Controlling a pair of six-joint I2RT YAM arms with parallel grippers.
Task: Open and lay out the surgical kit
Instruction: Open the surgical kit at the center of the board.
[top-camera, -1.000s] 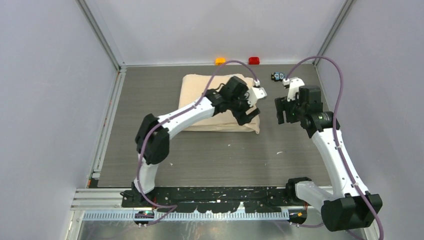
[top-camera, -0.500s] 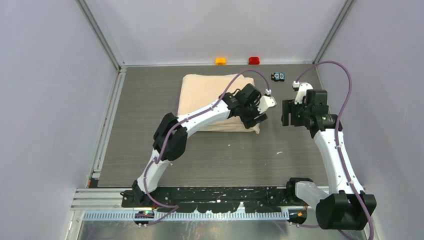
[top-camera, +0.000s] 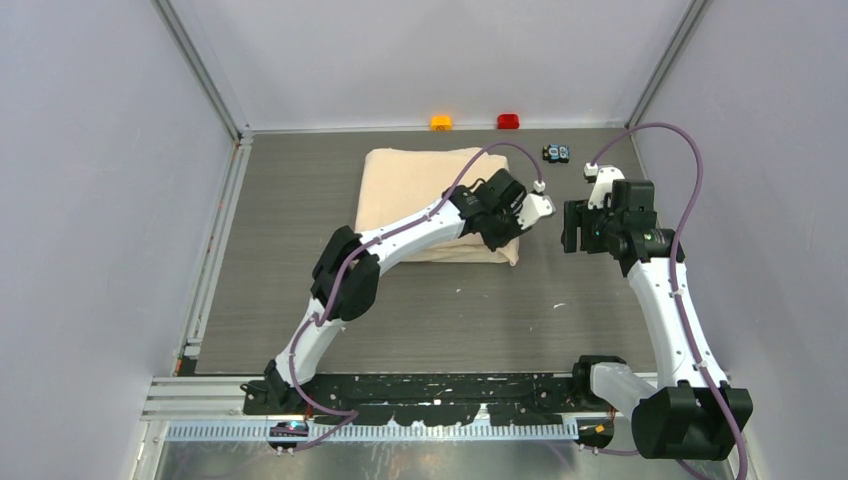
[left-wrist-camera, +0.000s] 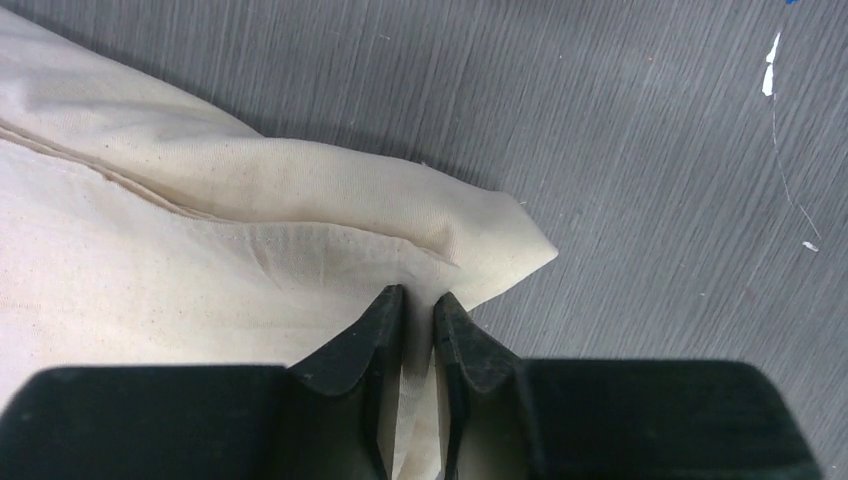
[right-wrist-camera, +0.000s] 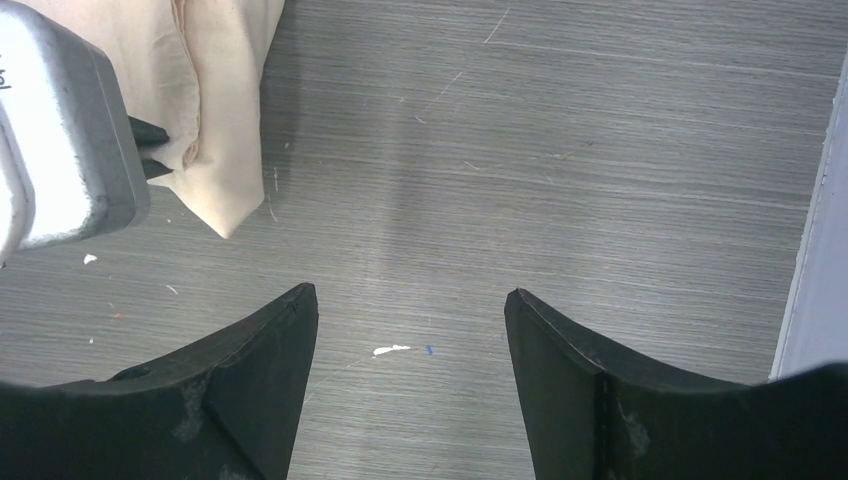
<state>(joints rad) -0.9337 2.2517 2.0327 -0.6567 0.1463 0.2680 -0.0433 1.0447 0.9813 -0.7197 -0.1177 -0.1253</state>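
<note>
Counter (top-camera: 300, 300): unchanged. Beige cloth (top-camera: 410, 185) lies folded at far centre as a second ago; its inside is hidden. Left arm now reaches further right than before. Left hand (left-wrist-camera: 418, 300), spread wide a second ago, is clenched on a fold at the cloth's near-right corner. From above, its fingers are covered by the wrist. Right hand (right-wrist-camera: 410, 295) has shifted slightly right, still open and empty, over bare counter just beside that corner. Black-and-blue gadget (top-camera: 556, 153): too small to make out detail.
</note>
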